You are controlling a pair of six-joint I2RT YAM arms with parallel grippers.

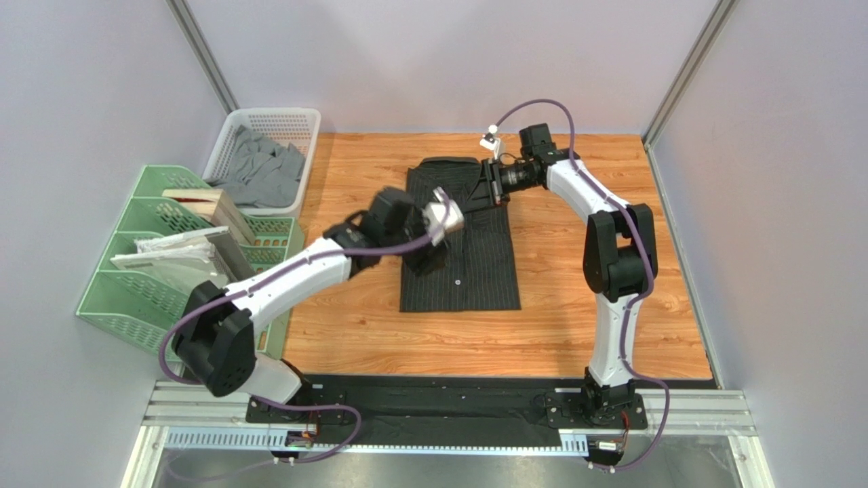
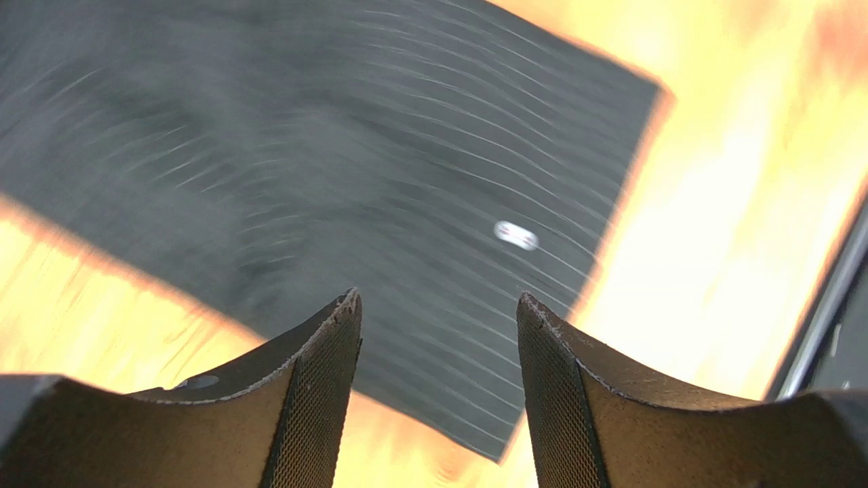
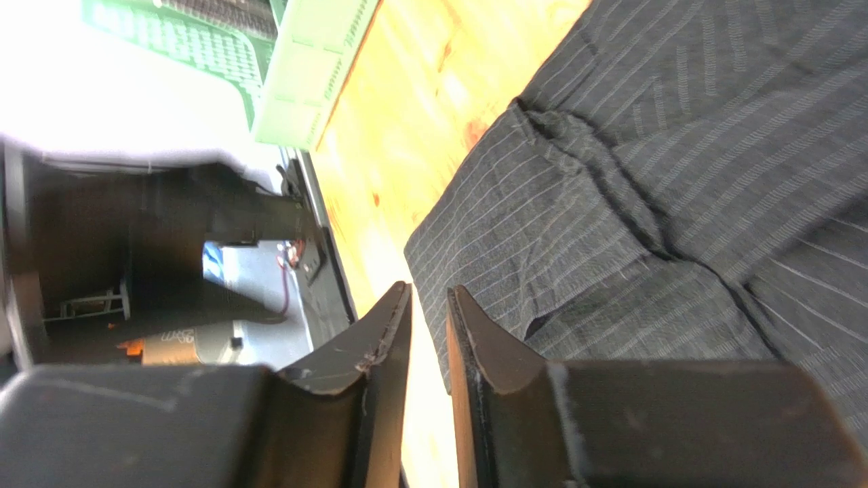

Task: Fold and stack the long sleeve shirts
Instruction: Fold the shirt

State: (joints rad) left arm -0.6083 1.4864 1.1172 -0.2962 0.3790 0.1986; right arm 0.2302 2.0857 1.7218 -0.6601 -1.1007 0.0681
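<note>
Where pinstriped, soft shirt (image 1: pixel 460 239) lies rectangular.

Wooden table (image 1: pixel 571 325); pale grey walls (image 1: pixel 438 61); green racks (image 1: pixel 138 295) left.

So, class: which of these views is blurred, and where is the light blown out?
Left wrist: motion-smeared shirt, table glowing overexposed orange. Right wrist: sharp pinstripes, white washout upper left. Top external: evenly lit, only the left tool slightly blurred.

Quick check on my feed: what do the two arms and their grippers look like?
Both arms have white links with black joints and black bases, with a purple cable looping along each. The left gripper has dark fingers with mesh-textured inner pads; the right gripper has plain dark fingers with scuffed edges.
</note>
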